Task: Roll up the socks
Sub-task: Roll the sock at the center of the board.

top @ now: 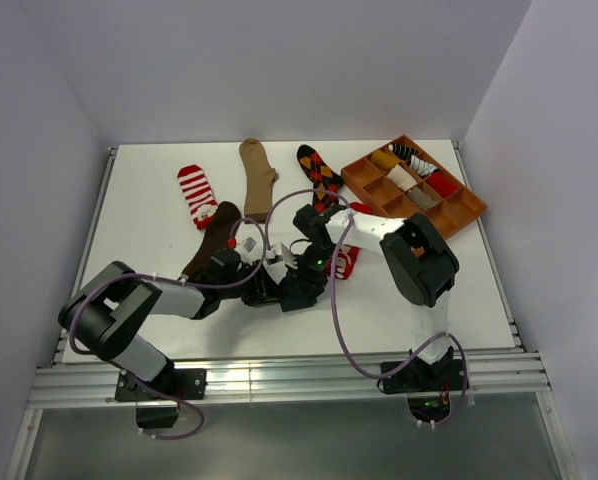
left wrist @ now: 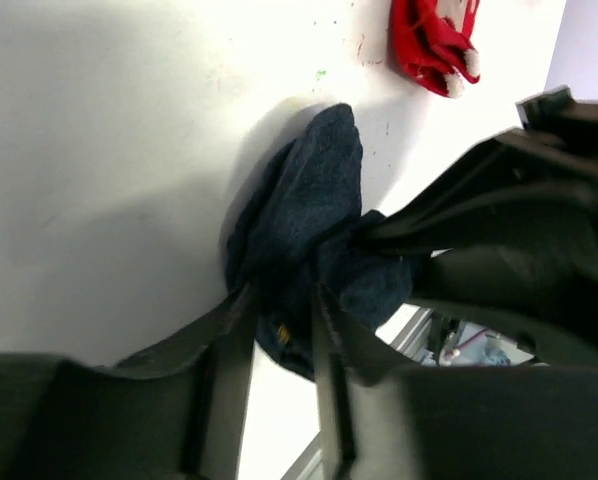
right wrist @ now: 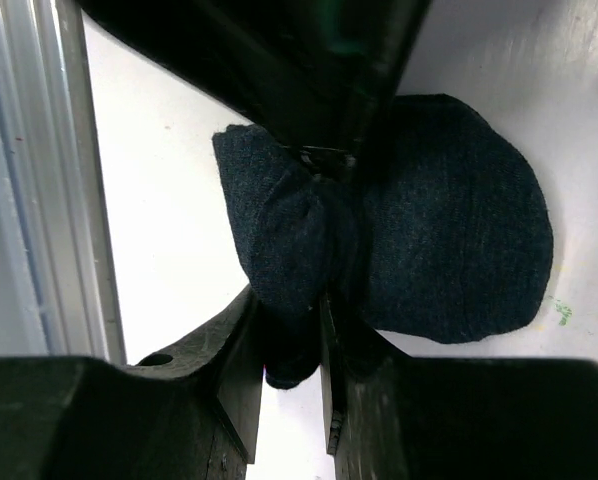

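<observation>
A navy sock (left wrist: pixel 309 220) lies bunched on the white table between both grippers; it also shows in the right wrist view (right wrist: pixel 449 230). My left gripper (left wrist: pixel 279 320) is opening at one end of it, and my right gripper (right wrist: pixel 294 345) is shut on a folded lump of it from the opposite side. In the top view the two grippers, left (top: pixel 264 285) and right (top: pixel 301 285), meet at the table's middle front and hide the sock. Further back lie the red-white striped sock (top: pixel 196 195), tan sock (top: pixel 257 175), dark brown sock (top: pixel 211 240), black argyle sock (top: pixel 319 178) and red sock (top: pixel 344 262).
A brown wooden compartment tray (top: pixel 469 212) at the back right holds several rolled socks. The table's metal front rail (right wrist: pixel 39 200) runs close to the grippers. White walls enclose the table on three sides.
</observation>
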Controlling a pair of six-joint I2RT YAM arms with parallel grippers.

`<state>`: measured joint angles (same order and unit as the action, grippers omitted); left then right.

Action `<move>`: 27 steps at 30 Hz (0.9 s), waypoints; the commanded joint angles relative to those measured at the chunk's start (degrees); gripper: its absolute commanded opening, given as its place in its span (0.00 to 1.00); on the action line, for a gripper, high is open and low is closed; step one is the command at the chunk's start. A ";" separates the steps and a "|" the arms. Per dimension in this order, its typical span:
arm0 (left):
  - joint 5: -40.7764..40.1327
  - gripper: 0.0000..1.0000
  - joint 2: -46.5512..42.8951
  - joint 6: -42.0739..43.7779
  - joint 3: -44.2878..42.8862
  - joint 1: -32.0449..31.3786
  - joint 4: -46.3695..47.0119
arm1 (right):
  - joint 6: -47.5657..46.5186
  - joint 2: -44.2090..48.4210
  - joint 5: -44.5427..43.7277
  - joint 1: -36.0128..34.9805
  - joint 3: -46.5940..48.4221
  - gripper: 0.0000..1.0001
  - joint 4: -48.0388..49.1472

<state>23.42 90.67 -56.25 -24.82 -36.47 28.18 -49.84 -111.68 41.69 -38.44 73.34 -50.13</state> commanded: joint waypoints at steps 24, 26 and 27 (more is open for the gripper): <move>-9.45 0.48 -11.14 19.42 2.76 -5.10 8.99 | 7.13 -13.39 -4.25 0.99 11.91 0.20 -10.43; -8.04 0.49 -9.38 20.65 1.97 -5.45 9.60 | 7.31 -14.09 -4.16 0.99 12.61 0.21 -10.95; -7.86 0.50 -8.77 20.83 1.71 -5.54 10.74 | 7.48 -14.35 -4.08 0.99 12.88 0.21 -11.04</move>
<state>13.15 80.27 -39.33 -20.91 -41.43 34.46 -42.19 -122.91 43.03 -37.54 85.71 -62.96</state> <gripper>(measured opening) 0.494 0.300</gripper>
